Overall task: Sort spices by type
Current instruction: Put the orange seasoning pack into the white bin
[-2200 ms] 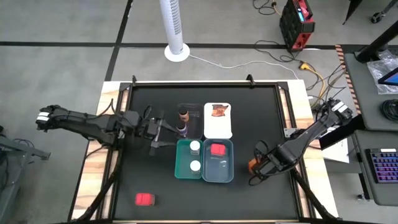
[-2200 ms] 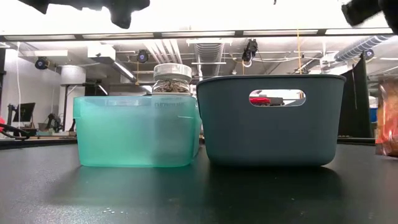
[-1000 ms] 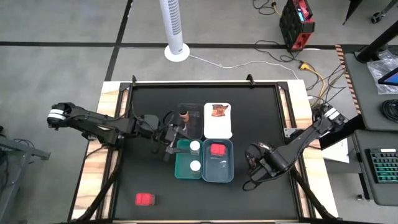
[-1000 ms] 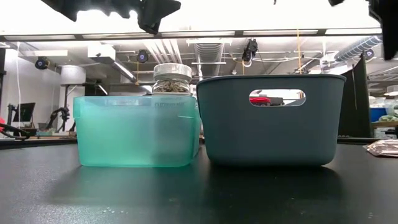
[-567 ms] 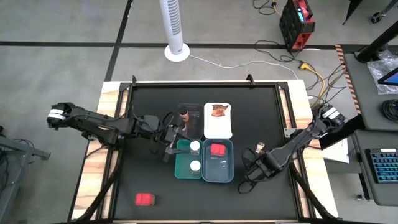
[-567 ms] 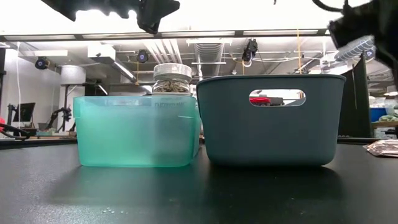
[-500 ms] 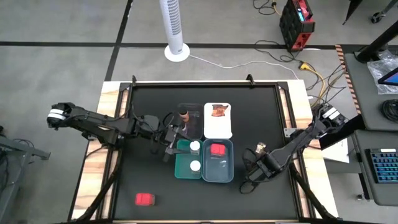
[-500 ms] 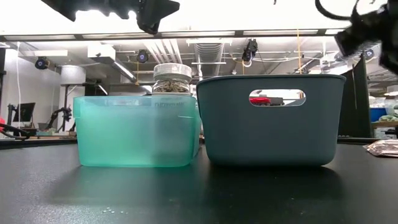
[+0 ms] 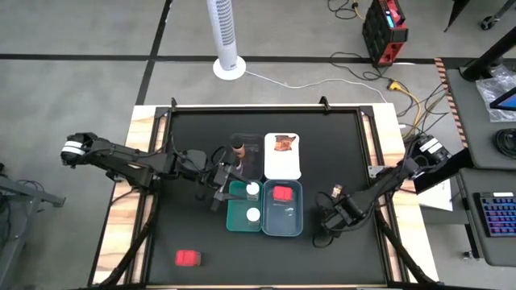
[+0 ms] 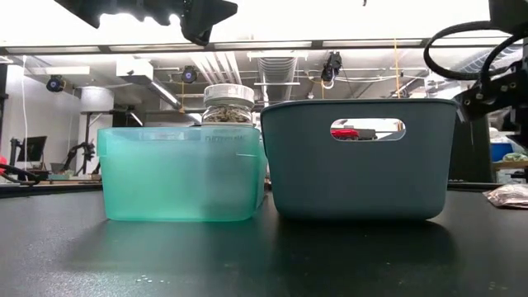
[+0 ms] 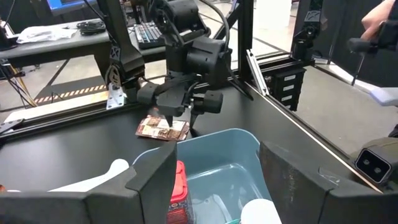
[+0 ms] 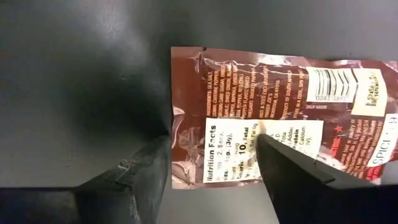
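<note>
A small red box (image 9: 188, 258) lies alone on the black counter (image 9: 185, 145), well apart from the trays and not yet sorted.

The left tool (image 9: 222, 184) hangs at the far-left corner of the translucent teal plastic tray (image 9: 232, 208). About two seconds ago it was further left; it moved in beside the trays and has held there for the last second. Its fingers (image 11: 149, 183) stand wide apart with nothing between them.

Just beyond it stands a dark brown-capped bottle (image 9: 237, 147). Two white-capped jars (image 9: 252, 190) sit in the teal tray. The second red box (image 9: 281, 193) lies in the grey-blue plastic tray (image 9: 284, 219), and a clear packet of orange-red spice (image 9: 282, 142) rests in the white rectangular tray (image 9: 282, 166).

The main change is on the right. Two seconds ago the right tool (image 9: 324, 225) carried the second spice packet (image 12: 261, 118) on end. That packet now lies flat on the counter, label up, just right of the grey-blue tray. The tool has dropped low over it, its fingers (image 12: 134, 174) apart either side of one end and gripping nothing.

The packet seems to have been set down or lost, so it probably needs re-gripping before it can join its twin in the white tray.
</note>
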`<control>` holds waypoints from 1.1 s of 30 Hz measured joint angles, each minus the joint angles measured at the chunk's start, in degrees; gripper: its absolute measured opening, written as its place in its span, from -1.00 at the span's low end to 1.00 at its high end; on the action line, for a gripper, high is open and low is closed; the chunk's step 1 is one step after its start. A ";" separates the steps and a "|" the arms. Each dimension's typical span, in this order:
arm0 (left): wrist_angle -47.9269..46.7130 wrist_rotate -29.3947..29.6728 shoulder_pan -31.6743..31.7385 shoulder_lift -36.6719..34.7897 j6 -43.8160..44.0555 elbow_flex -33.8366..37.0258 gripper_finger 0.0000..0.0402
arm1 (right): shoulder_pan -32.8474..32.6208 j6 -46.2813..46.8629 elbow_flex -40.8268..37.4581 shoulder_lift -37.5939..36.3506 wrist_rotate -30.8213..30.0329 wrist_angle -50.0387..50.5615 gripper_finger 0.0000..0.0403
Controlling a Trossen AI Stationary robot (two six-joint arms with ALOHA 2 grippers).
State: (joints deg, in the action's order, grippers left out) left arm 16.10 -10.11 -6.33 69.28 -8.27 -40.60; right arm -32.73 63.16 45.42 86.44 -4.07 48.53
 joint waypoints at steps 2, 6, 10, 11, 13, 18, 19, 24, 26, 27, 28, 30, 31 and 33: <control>0.04 -0.01 -0.01 0.00 -0.01 0.00 0.06 | 0.17 0.34 -0.57 -0.05 0.06 -0.52 0.10; 0.19 -0.02 -0.01 0.00 -0.01 0.00 0.06 | 0.51 1.25 -1.28 -0.01 0.09 -0.90 -0.02; 0.24 0.00 -0.02 0.14 0.00 0.00 0.06 | 0.52 2.01 -2.42 0.31 -0.22 -1.69 -0.28; 0.22 -0.01 -0.01 0.24 -0.02 0.00 0.06 | 0.52 2.62 -2.89 0.39 -0.38 -1.82 -0.37; 0.15 -0.02 -0.02 0.35 -0.02 0.00 0.06 | 0.52 3.39 -3.90 0.59 -0.44 -2.18 -0.58; 0.15 0.00 -0.02 0.35 -0.02 0.00 0.06 | 0.54 3.01 -4.34 -0.28 0.11 -2.23 -0.91; 0.15 0.00 -0.02 0.35 -0.11 0.00 0.06 | 0.54 2.95 -4.06 -0.98 0.30 -1.96 -0.92; 0.43 0.00 -0.02 0.35 -1.71 0.00 0.06 | 0.47 3.57 0.06 -6.75 2.09 3.29 -0.95; 0.87 0.00 -0.02 0.35 -1.78 0.02 0.06 | 0.14 4.62 2.65 -10.49 1.65 3.78 -0.95; 1.14 -0.01 -0.02 0.35 -2.05 0.02 0.06 | -0.08 5.02 3.61 -11.99 1.02 3.94 -0.95; 1.22 -0.02 0.00 0.35 -2.29 0.02 0.06 | -0.38 5.42 4.49 -13.41 -0.36 4.47 -0.95; 1.22 -0.65 -0.01 0.35 -2.86 0.02 0.06 | -1.26 5.67 6.69 -16.11 -3.98 4.53 -0.95; 1.22 -1.68 0.00 0.37 -3.01 0.02 0.06 | -1.66 5.31 7.95 -17.42 -5.97 3.65 -0.95; 1.46 -5.05 0.00 0.37 -3.38 0.02 0.06 | -2.00 3.28 9.91 -19.40 -9.77 1.29 -0.95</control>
State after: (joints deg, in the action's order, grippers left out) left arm 17.56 -15.16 -6.33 69.65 -11.65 -40.58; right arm -34.72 66.43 55.33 67.03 -13.84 49.82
